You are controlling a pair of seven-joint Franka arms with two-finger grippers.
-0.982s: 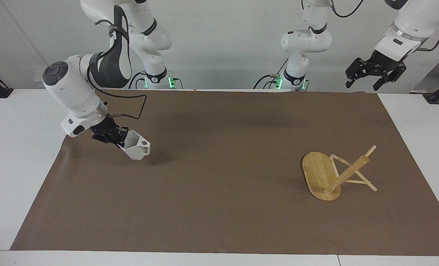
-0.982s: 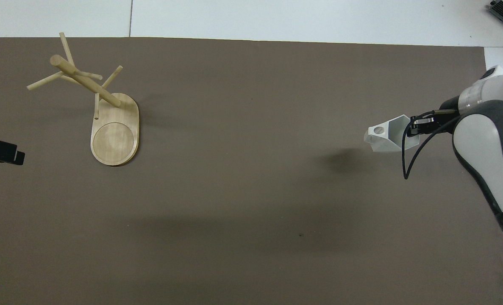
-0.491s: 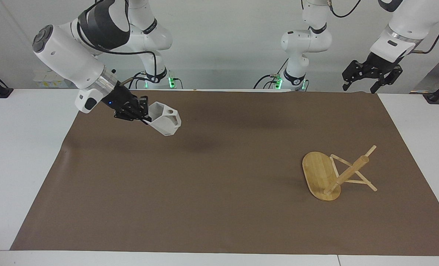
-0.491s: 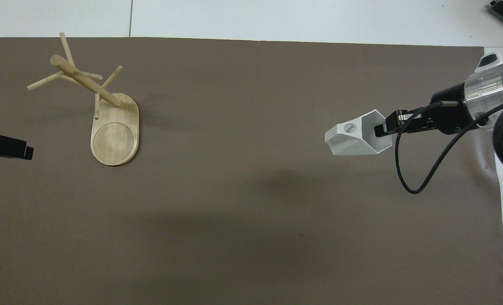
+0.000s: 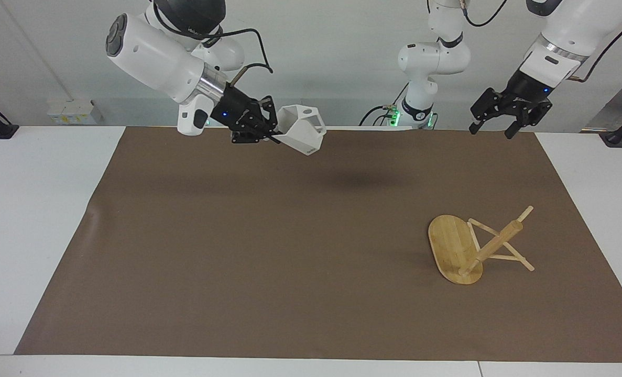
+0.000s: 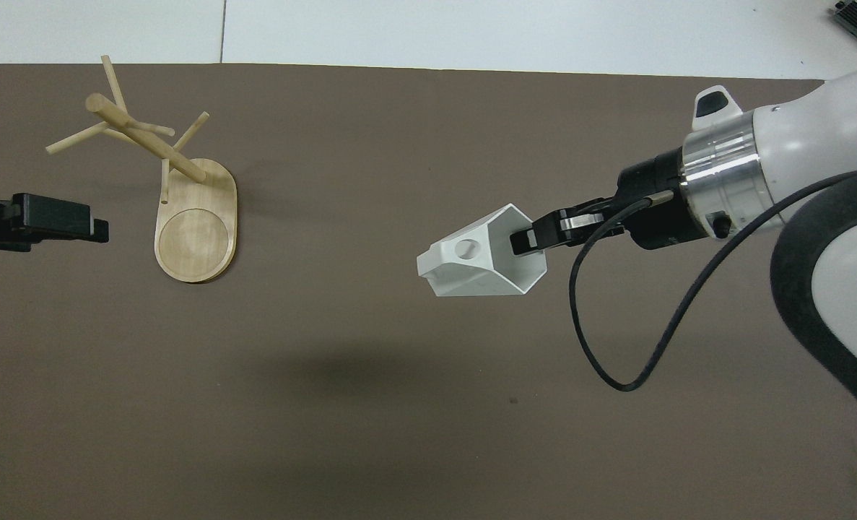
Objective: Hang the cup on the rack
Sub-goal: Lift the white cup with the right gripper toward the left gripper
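The right tool [image 5: 275, 137] is gripping the cup [image 5: 301, 129] by its rim wall, one finger inside the mouth, and is carrying it high in the air over the middle of the brown mat [image 5: 269, 251], on the side nearer the robots. The cup is lying tilted on its side, base leading toward the left arm's end of the surface; its blocky handle with the round hole [image 6: 464, 248] is facing upward.

The rack [image 5: 473, 247] is standing on the mat toward the left arm's end, well apart from the cup. Its oval base [image 6: 196, 232] is resting flat and its central post [image 6: 143, 137] is upright, the thin pegs crossing near the top.

The deciding relation: the rack lies straight along the cup's line of travel, in the direction the base is pointing. The handle hole is facing up rather than toward a peg, so in my judgement a wrist turn is needed before the hole can be threaded over a peg tip.

The left tool [image 5: 497, 114] is hanging with its fingers spread wide and empty, over the mat at its own end, about midway between the front and back edges. It is the nearer arm to the rack and is moving in over the mat.
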